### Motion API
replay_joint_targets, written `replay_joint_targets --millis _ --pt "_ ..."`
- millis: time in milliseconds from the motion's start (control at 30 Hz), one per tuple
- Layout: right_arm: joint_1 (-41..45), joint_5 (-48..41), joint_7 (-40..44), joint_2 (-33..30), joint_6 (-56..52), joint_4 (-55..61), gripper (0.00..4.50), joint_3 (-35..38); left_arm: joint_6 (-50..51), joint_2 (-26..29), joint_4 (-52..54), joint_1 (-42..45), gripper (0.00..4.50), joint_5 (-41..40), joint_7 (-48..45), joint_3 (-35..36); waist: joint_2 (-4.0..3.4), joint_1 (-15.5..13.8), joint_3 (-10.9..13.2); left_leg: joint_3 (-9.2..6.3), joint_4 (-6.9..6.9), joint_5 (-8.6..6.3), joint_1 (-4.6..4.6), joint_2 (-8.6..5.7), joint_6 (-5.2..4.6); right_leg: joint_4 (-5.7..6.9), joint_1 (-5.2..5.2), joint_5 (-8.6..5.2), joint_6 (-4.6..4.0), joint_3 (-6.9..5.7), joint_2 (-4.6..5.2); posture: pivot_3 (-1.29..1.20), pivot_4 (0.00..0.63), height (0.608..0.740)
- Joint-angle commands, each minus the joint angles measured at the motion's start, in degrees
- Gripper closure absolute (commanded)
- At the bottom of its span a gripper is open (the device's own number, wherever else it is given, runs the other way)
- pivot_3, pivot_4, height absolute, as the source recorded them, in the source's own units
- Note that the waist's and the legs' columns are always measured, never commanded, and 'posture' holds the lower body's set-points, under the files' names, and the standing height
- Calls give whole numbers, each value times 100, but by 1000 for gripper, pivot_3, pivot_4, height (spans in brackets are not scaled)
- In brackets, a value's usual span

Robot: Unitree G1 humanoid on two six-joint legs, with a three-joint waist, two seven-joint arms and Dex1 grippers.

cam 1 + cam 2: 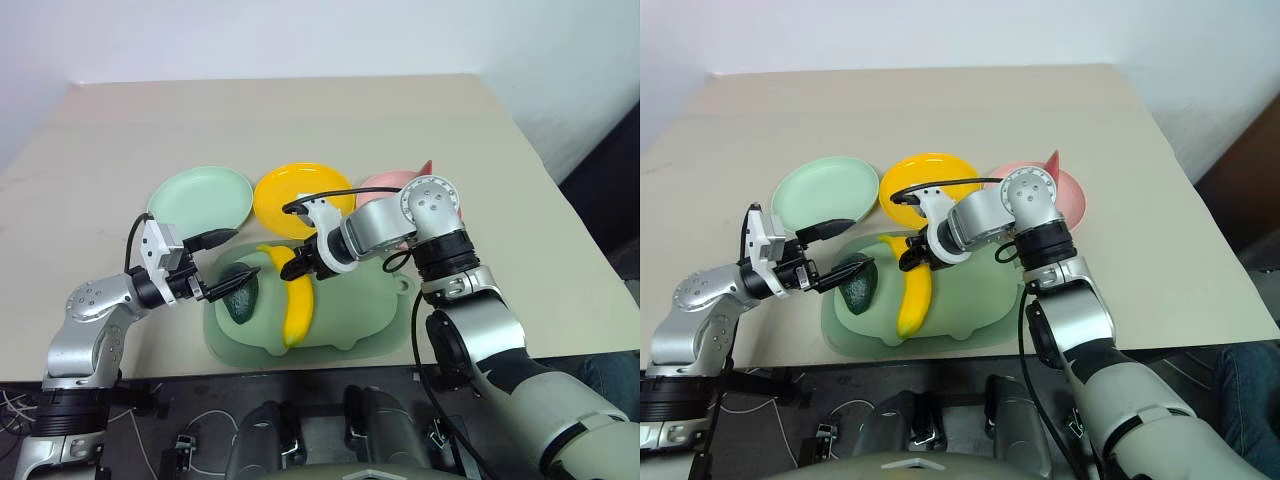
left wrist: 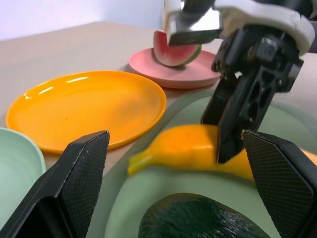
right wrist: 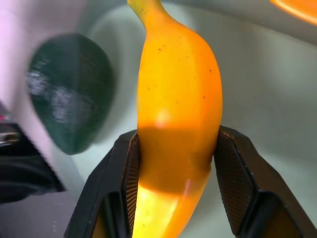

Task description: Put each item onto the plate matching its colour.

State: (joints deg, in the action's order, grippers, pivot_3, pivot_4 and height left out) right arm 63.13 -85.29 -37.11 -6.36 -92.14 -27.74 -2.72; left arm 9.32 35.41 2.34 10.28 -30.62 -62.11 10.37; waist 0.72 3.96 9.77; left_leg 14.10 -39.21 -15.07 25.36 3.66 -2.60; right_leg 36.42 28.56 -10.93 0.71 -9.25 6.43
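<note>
Green mat [image 1: 375, 310] sits at the near table edge; all places below are taken from it.

On the mat: banana [image 1: 298, 305] lying crosswise near its middle, avocado [image 1: 239, 297] just beside it toward the mat's left end, the two close but apart.

Right gripper [image 1: 300, 264] is down over the banana's far end, fingers clamped on either side of the fruit (pads flat against the yellow skin in the right wrist view). Banana rests on the mat.

Left gripper [image 1: 222, 262] hovers off the mat's left end beside the avocado, fingers spread wide, holding nothing.

Beyond the mat's far edge, left to right: mint green plate [image 1: 200, 196], yellow plate [image 1: 295, 195], pink plate [image 2: 173, 74] bearing the watermelon wedge [image 2: 174, 49].
</note>
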Motion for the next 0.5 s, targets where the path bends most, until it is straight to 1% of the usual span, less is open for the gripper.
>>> replay_joint_targets --millis 33,133,200,233,267,333,433,500 --pt "303 -357 178 -194 -36 250 2623 228 -179 61 -14 -43 0 -50 -79 191 0 0 0 0 0 0 0 0 0 0 0 0 0 0 0 0 150 696" --pt "479 -368 316 -346 -36 248 2624 387 -250 77 -112 -65 0 -54 -131 233 0 -1 0 0 0 0 0 0 0 -1 0 0 0 1 1 0 150 696" --pt "672 -191 490 -428 -18 220 2624 534 -308 86 -176 -73 0 -49 -157 269 0 -1 0 -1 0 0 0 0 0 -1 0 0 0 2 2 0 150 696" --pt "785 39 663 -493 96 242 2624 564 -326 83 -192 -77 0 -49 -158 289 0 -1 0 -1 0 0 0 0 -1 -1 1 0 0 2 2 0 150 696" --pt "904 376 919 -575 297 243 2624 536 -347 82 -213 -82 0 -45 -168 304 0 -1 0 -1 0 0 0 0 -1 -1 1 0 0 2 2 0 150 696" --pt "1078 1242 1725 -756 971 197 2624 278 -369 71 -221 -97 0 -42 -178 315 0 -4 0 -1 0 0 0 0 -1 -1 1 0 0 2 2 0 150 696" --pt "1264 2459 2836 -928 1885 -310 2624 -173 -392 61 -223 -102 0 -23 -179 305 0 -8 0 0 0 0 0 0 -1 -4 0 0 1 1 2 0 150 696" --pt "1443 3175 3565 -945 2368 -865 2624 -457 -404 58 -204 -121 0 -20 -171 306 0 -1 0 1 0 0 0 0 -1 -3 -1 0 1 -3 1 0 150 696"
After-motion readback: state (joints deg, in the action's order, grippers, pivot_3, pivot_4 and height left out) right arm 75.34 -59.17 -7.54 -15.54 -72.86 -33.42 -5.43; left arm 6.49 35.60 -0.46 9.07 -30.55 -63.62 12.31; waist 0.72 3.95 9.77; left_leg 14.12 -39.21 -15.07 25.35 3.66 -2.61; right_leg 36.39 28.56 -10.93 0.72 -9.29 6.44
